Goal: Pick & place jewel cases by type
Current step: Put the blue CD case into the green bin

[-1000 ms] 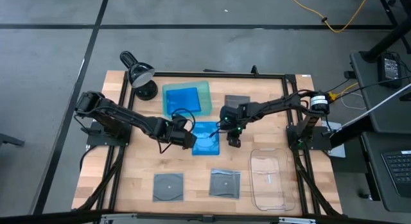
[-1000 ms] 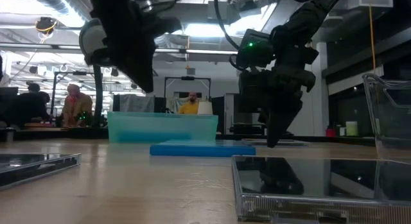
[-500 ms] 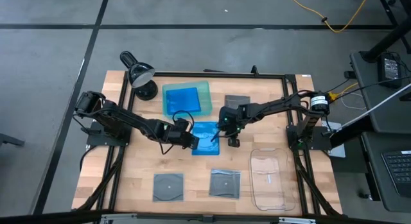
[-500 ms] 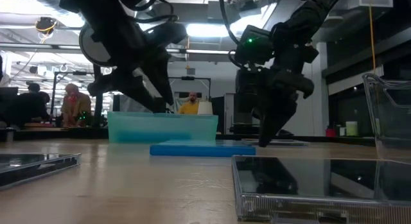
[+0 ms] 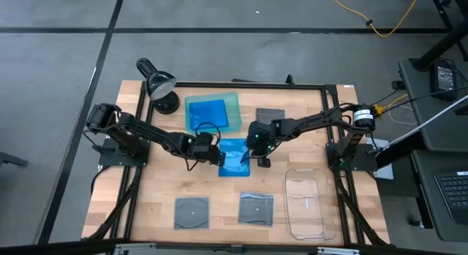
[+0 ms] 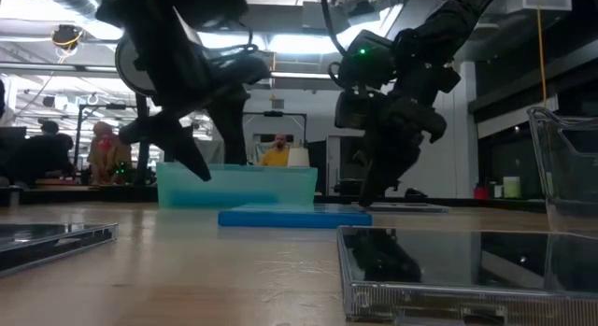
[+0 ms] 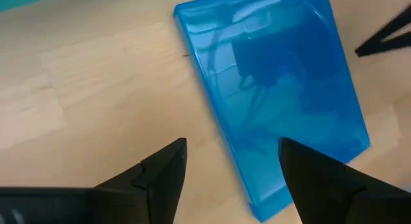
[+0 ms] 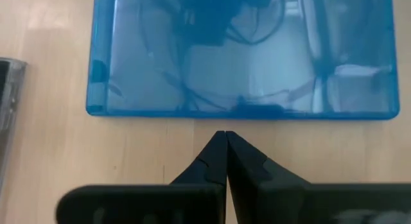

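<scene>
The wooden table (image 5: 146,196) carries everything I have to sort, and the largest pieces on it are the two trays: the green tray (image 5: 235,101) at the far middle, already holding a blue case (image 5: 206,113), and the clear tray (image 5: 306,205) at the near right, which looks unfilled. The blue jewel case (image 5: 235,157) I am working on lies flat on the bare wood in the middle of the table, just near of the green tray, with my two grippers on either side of it. I judge it light, stiff and thin, with a glossy lid that will slip under a careless pinch, and brittle enough to crack if squeezed hard; lying flat it gives me only its edges, so one must be tipped up or slid out to get a bite. My left gripper (image 7: 231,169) is spread wide at the case's left edge, empty, one finger over the corner, the other over wood. My right gripper (image 8: 225,153) is closed to a point, holding nothing, its tip just beside the case's right edge; whether it touches I cannot say. Two grey-clear disc cases (image 5: 191,211) (image 5: 257,208) lie along the near edge, and a third grey case (image 5: 270,114) lies far right of the green tray
</scene>
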### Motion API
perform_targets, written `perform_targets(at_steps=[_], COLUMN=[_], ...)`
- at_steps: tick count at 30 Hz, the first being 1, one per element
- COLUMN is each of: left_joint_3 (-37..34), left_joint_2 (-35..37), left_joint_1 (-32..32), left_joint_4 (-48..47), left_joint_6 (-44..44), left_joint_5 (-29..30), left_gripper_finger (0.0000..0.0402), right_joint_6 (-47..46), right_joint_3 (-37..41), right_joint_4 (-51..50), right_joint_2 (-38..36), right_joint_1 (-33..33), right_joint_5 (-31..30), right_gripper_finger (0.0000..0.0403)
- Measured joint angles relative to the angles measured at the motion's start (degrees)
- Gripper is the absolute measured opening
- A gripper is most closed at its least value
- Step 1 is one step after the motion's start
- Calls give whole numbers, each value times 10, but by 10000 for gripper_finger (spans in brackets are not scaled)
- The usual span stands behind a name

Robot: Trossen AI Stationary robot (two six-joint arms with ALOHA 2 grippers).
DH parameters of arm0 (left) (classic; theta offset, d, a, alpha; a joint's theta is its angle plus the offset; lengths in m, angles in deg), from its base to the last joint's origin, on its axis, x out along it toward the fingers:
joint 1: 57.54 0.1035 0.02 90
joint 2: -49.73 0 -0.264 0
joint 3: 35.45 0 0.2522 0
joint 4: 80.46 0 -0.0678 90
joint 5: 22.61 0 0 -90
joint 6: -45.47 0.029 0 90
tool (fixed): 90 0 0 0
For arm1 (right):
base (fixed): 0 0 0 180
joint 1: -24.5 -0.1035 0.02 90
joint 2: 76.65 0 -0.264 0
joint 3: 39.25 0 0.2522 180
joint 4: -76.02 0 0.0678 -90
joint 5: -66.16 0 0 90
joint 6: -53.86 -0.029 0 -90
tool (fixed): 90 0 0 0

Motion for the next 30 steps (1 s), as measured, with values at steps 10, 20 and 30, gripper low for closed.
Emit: perform_targets(at_steps=[10,20,30], left_joint_3=[1,0,0], left_joint_2=[-36,-90,-104], left_joint_1=[17,27,29], left_joint_4=[43,96,137], left_joint_6=[17,17,17], left_joint_5=[-22,-41,-54], left_gripper_finger=[233,229,227], right_joint_6=[-2,-3,-16], right_joint_3=[26,26,24], right_joint_4=[19,51,75], right_joint_2=[1,20,44], right_joint_1=[-5,-4,-3], right_joint_5=[-13,-5,24], right_gripper_finger=[9,10,10])
